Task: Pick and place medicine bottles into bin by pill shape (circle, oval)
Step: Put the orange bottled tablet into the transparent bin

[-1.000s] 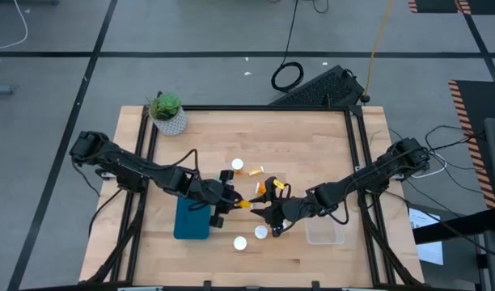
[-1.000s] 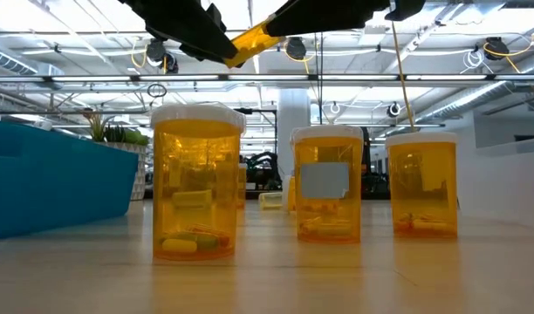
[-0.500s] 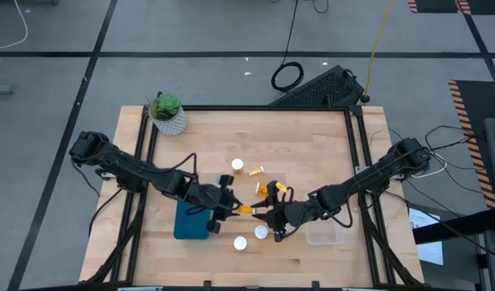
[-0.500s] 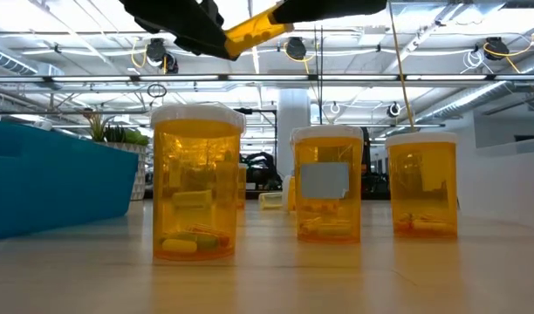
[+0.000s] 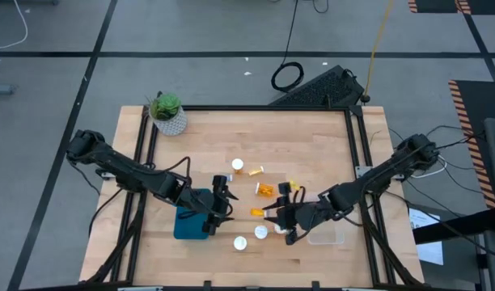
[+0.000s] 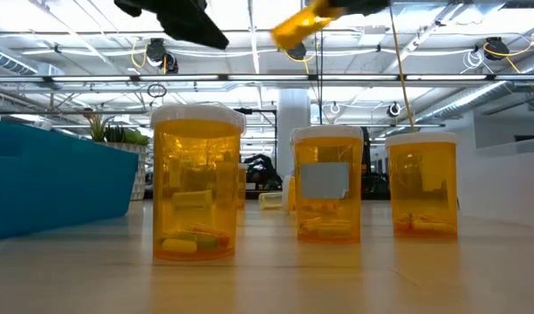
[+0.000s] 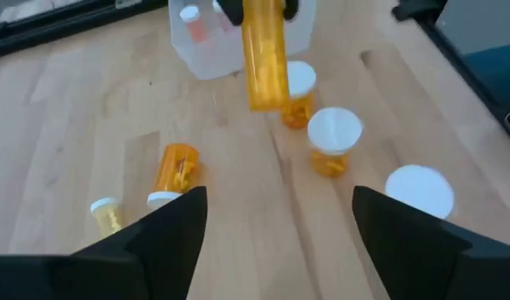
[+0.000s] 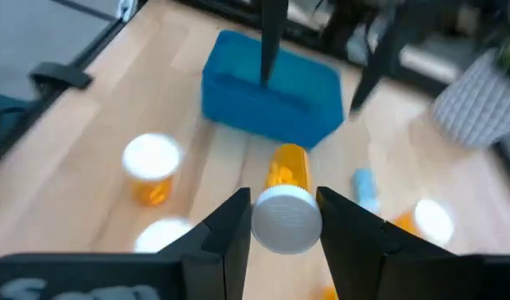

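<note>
My right gripper (image 5: 273, 215) hovers over the table's middle, shut on an orange medicine bottle (image 5: 256, 212) with a white cap. My left gripper (image 5: 220, 202) stands open to the left of that bottle, at the blue bin's (image 5: 191, 221) right wall, touching nothing. Two bottles (image 5: 240, 242) (image 5: 261, 232) stand on their bases near the front, and a third (image 5: 237, 165) stands farther back. Two more (image 5: 255, 170) (image 5: 266, 189) lie on their sides. A clear bin (image 5: 324, 234) sits under the right arm. My right gripper pinches the bottle's white cap end (image 8: 286, 218) between its two fingers (image 8: 235, 218). The fingers come from the table's right, and the bottle's orange body (image 8: 289, 171) sticks out ahead of them toward the blue bin. The bottle is lifted clear of the table, slightly tilted.
A green plant in a white pot (image 5: 167, 113) stands at the far left corner. The standing bottles (image 6: 197, 183) (image 6: 328, 183) (image 6: 422, 183) are just below the raised grippers. Bare wood lies along the table's far side.
Both grippers were on the raised bottle. My left gripper has let go of it and drawn back toward the table's left, over the blue bin. My right gripper has carried the bottle a little toward the right, still clear of the table.
</note>
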